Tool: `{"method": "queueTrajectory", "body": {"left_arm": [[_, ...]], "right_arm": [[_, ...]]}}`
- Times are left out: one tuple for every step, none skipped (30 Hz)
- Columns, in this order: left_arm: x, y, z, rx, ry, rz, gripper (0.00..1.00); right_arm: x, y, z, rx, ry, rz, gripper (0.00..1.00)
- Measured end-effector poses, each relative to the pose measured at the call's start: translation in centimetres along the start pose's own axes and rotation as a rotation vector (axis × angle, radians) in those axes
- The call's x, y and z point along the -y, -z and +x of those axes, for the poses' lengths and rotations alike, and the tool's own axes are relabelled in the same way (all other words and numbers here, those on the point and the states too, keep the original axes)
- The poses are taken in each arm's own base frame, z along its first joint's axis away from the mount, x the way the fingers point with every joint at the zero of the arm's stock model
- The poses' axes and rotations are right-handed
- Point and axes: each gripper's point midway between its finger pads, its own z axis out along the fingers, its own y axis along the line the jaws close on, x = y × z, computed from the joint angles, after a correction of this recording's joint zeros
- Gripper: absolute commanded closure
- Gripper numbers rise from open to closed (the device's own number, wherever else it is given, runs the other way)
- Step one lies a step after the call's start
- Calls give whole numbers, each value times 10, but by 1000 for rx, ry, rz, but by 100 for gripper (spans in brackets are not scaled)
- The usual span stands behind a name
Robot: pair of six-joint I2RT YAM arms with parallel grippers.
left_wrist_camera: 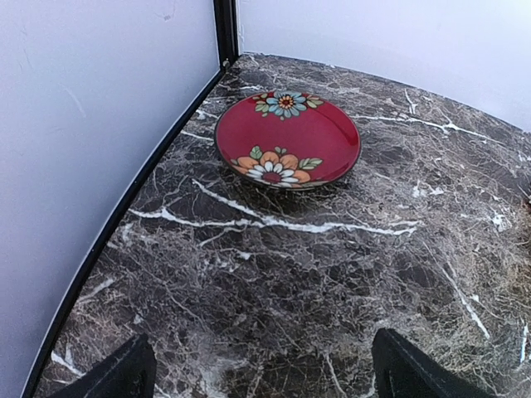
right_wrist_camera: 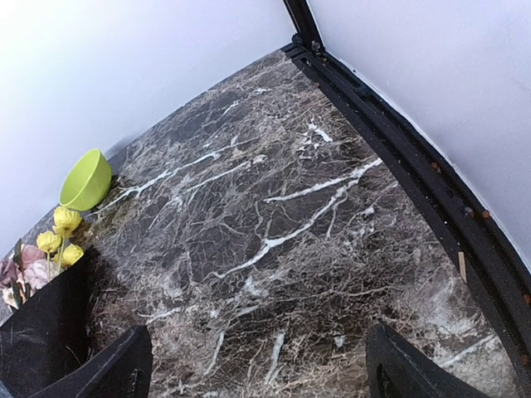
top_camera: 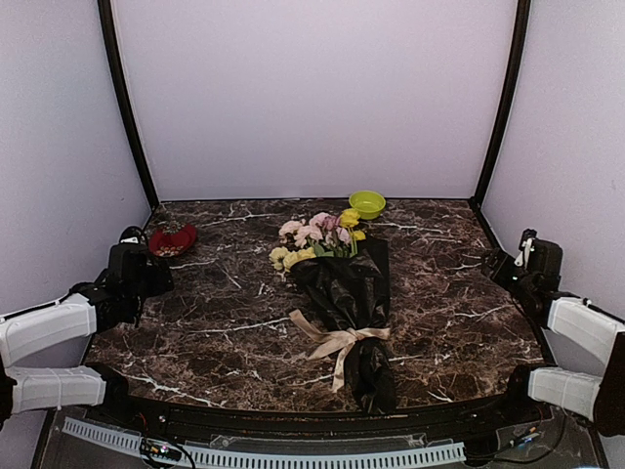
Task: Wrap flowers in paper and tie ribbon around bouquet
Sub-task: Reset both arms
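The bouquet [top_camera: 344, 303] lies flat in the middle of the bench [top_camera: 225, 313], flower heads pointing away from me and the paper tail towards me. The flowers [top_camera: 317, 234] fan out of the top of the black paper [top_camera: 363, 376], which wraps round the stems as a cone. The ribbon [top_camera: 344, 338] crosses the bouquet at its narrow lower part, knotted without a bow, both loose ends trailing to the left. I judge it sits there because that is where the paper gathers tightest, so one band keeps the whole wrap shut. With the wrap closed and the knot made, the job looks done to me.

My left fingers [top_camera: 146, 266] hang well out to the left of the bouquet, spread wide with nothing between them. From my left wrist I see only bare bench and a red plate [left_wrist_camera: 287, 139], which lies far left of the flower heads. My right fingers [top_camera: 518, 266] hang well out to the right of the bouquet, likewise spread wide and empty. My right wrist camera catches only a few blooms, a corner of the paper and the green bowl at its left, nowhere near the tips. A green bowl [top_camera: 367, 203] stands just beyond the flower heads, on their right.

I take it both sets of fingers are parked clear so that nothing brushes the knot or nudges the paper open.
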Motion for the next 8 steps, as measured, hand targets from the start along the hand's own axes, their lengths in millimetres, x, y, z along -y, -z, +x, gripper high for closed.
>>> {"method": "queueTrajectory", "body": {"left_arm": [[0,-1,-1,5,-5,-4,7],[0,-2,-3,14,-7,-8,7],[0,-2,-5,22,-7,-10,7],[0,-3,-7,29,-9,-11,7],[0,-3,-8,34,-8,-11,7],[0,-3,-9,40,-9,-11,7],[0,-3,-11,45,-8,-10,7],[1,-3,-11,48,-8,-9,7]], "right_arm": [[0,-1,-1,4,-1,-1,11],[0,-1,-1,9,-1,-2,11],[0,-1,-1,12,-2,-4,11],[0,-2,0,15,-4,-6,11],[1,-2,1,14,-5,-5,12],[2,-3,4,11,-8,-5,12],[3,-3,6,9,-8,-6,11],[3,-3,8,6,-9,-7,11]]}}
